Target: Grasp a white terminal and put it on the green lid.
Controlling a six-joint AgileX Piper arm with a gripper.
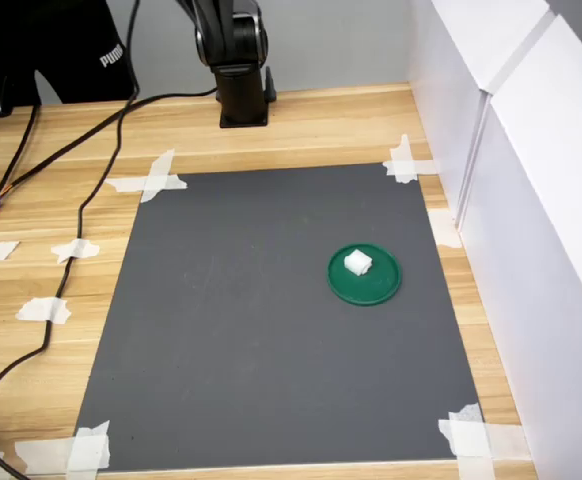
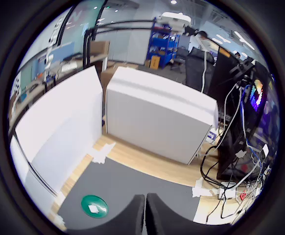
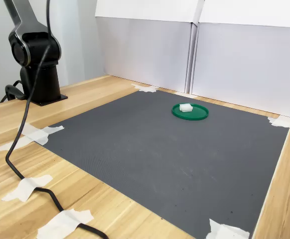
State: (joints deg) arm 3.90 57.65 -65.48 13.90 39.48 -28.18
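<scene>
The white terminal point(image 1: 359, 262) point(image 3: 186, 107) rests on the green lid point(image 1: 376, 288) point(image 3: 199, 114), toward the lid's edge nearer the arm's base. The lid lies flat on the dark grey mat. In the wrist view the lid point(image 2: 86, 201) and the terminal point(image 2: 94, 209) look small and far below. My gripper point(image 2: 145, 215) shows in the wrist view and at the top of the first exterior view. It is raised high above the mat, and its two dark fingers are pressed together with nothing between them. Both exterior views show the arm's base and part of the arm above it.
The grey mat point(image 1: 251, 330) is taped at its corners onto a wooden table. White panels point(image 1: 541, 200) point(image 3: 234, 55) wall off one side close to the lid. The black arm base point(image 1: 241, 90) point(image 3: 40, 74) stands at the mat's far edge, with cables point(image 1: 81, 210) trailing across the wood.
</scene>
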